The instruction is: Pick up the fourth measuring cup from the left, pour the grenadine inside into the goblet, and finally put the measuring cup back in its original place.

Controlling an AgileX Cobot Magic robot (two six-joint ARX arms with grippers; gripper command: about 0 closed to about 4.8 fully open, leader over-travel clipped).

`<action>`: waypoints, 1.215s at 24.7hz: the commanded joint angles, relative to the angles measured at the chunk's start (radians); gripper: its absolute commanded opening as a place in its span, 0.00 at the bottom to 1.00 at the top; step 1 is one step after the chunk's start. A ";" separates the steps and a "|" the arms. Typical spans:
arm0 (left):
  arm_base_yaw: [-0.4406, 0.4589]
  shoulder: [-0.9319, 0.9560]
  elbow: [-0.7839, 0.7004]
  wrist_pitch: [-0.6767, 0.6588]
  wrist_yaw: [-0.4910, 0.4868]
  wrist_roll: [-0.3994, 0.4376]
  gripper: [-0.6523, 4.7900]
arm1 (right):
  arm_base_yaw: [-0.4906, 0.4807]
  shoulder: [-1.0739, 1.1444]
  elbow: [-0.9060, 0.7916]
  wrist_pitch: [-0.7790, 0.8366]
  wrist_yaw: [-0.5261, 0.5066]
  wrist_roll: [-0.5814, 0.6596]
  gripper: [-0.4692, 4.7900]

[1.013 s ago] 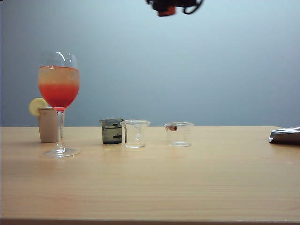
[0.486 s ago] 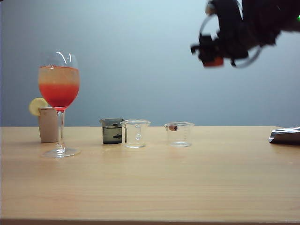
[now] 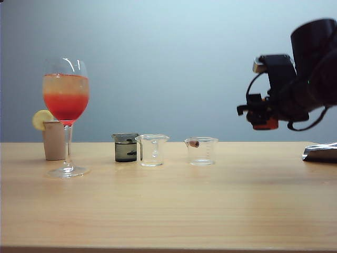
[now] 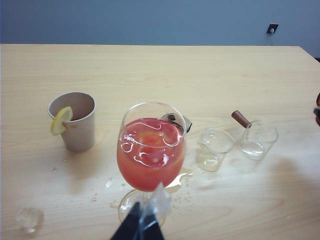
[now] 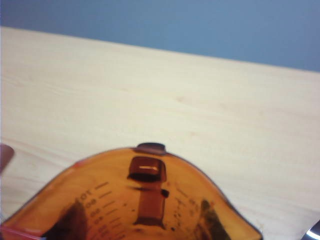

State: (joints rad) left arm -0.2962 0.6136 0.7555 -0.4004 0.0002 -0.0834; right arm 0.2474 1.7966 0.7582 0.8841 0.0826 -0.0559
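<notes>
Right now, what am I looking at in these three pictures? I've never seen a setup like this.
It is a robot with two arms, each ending in a two-finger gripper. One camera off the arms faces the wooden table; the other two sit on the wrists. On the table stand a goblet of red-and-yellow drink, a beige cup with a lemon slice, a dark grey measuring cup and two clear measuring cups. The right gripper hangs above the table's right side, shut on the amber measuring cup. The left gripper waits near the goblet; only its tips show, and they are shut on nothing.
</notes>
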 commanded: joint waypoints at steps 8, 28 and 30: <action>0.000 -0.003 0.005 0.004 0.023 -0.007 0.11 | -0.032 0.158 0.014 0.175 -0.090 0.011 0.08; 0.000 -0.003 0.005 0.005 0.023 -0.007 0.11 | -0.034 0.311 0.117 0.086 -0.153 0.055 0.69; 0.000 -0.003 0.005 0.005 0.023 -0.007 0.11 | -0.034 0.310 0.116 0.073 -0.171 0.057 0.76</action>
State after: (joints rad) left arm -0.2962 0.6128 0.7555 -0.4049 0.0185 -0.0868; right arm 0.2134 2.1063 0.8768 0.9997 -0.0727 -0.0036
